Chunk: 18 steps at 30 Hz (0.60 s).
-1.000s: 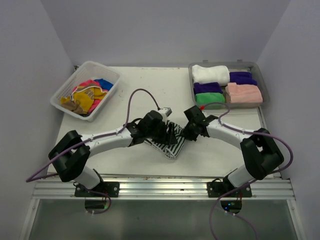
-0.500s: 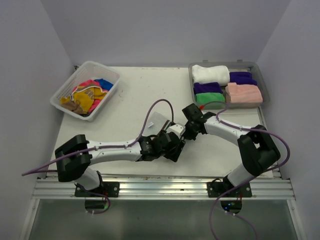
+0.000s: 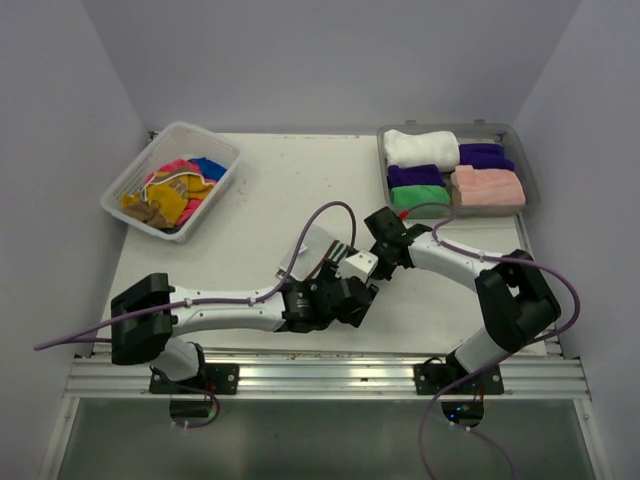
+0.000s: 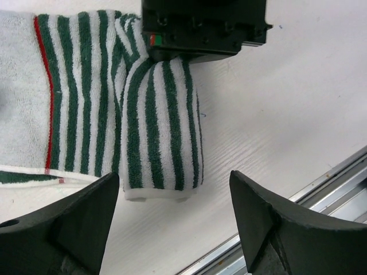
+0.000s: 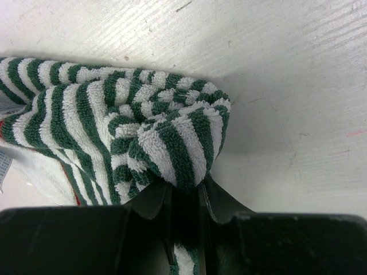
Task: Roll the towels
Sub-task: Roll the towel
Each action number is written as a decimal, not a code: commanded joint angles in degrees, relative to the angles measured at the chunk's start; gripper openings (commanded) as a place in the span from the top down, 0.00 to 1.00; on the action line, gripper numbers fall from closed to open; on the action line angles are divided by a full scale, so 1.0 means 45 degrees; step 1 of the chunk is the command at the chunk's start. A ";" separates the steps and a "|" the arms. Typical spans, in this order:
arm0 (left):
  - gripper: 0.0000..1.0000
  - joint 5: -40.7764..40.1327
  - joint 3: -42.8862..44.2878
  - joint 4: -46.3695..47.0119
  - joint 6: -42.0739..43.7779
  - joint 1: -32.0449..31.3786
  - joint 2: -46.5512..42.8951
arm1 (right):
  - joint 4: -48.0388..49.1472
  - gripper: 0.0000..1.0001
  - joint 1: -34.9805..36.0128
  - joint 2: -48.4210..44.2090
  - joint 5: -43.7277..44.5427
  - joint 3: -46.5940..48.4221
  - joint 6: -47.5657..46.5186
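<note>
Vs. a sec ago, we're seeing the left gripper (image 4: 175, 197) sitting slightly nearer the front edge of the table (image 3: 290, 180). It's still beside the right gripper (image 5: 183, 192) over the cloth; its forearm is lying low along the near side & its wrist is covering the striped part in the top view. Its jaws are also standing wider than before, fully apart w/ nothing pinched; the towel end is lying b/w the fingers w/o touching either. The right gripper is barely shifting vs. half a sec ago & is still clamping a bunched fold of the striped towel (image 4: 157, 126), jaws nearly closed on it.

The striped towel is lying mid-table, toward the near edge, b/w the two grippers. In the left wrist view its rolled/folded part is running top-to-bottom: one end under the right gripper, the free end pointing down toward the left fingers, w/ the rail (image 4: 344, 183) off to the lower right. Green stripes are running along that long axis. The flat remainder is spreading to the pic's left, w/ a red line parallel to the stripes. From the top view we're not making out the axis; only a pale flat corner is showing.

We're seeing rolled towels (image 3: 488, 186) sitting in the tray (image 3: 528, 178) far right & loose towels (image 3: 175, 190) in the basket (image 3: 185, 126) far left, both unchanged.
</note>
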 commanded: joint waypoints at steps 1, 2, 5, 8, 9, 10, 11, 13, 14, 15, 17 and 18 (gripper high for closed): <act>0.19 -0.0503 0.0715 0.0180 0.0299 -0.0377 -0.0392 | -0.1243 1.00 0.0066 0.0256 0.0272 -0.0195 0.0004; 0.20 -0.0250 0.0754 0.0393 0.0339 -0.0416 -0.0256 | -0.1223 1.00 0.0066 0.0236 0.0272 -0.0194 0.0004; 0.22 0.0514 0.0988 0.0571 0.0398 -0.0456 0.0269 | -0.1340 1.00 0.0066 0.0236 0.0291 -0.0116 -0.0074; 0.22 0.0183 0.1242 0.0435 0.0320 -0.0456 0.0739 | -0.1321 1.00 0.0066 0.0041 0.0331 -0.0194 -0.0075; 0.22 0.0124 0.1204 0.0531 0.0358 -0.0456 0.0838 | -0.1321 1.00 0.0066 -0.0017 0.0350 -0.0252 -0.0055; 0.22 0.0124 0.1203 0.0668 0.0494 -0.0456 0.0916 | -0.1302 1.00 0.0066 -0.0076 0.0350 -0.0292 -0.0036; 0.23 0.0104 0.1203 0.0804 0.0553 -0.0456 0.1130 | -0.1340 1.00 0.0066 -0.0076 0.0350 -0.0292 -0.0016; 0.24 0.0027 0.1223 0.0903 0.0593 -0.0417 0.1404 | -0.1340 1.00 0.0066 -0.0154 0.0331 -0.0292 -0.0016; 0.25 0.0007 0.1262 0.0903 0.0593 -0.0339 0.1715 | -0.1321 1.00 0.0066 -0.0174 0.0331 -0.0311 -0.0016; 0.25 -0.0051 0.1281 0.0884 0.0554 -0.0281 0.1853 | -0.1302 1.00 0.0066 -0.0193 0.0292 -0.0370 0.0004; 0.28 -0.0228 0.1204 0.0903 0.0457 -0.0183 0.2068 | -0.1301 1.00 0.0066 -0.0310 0.0272 -0.0409 0.0023; 0.28 -0.0189 0.1165 0.0961 0.0437 -0.0028 0.2127 | -0.1301 1.00 0.0066 -0.0330 0.0272 -0.0467 0.0043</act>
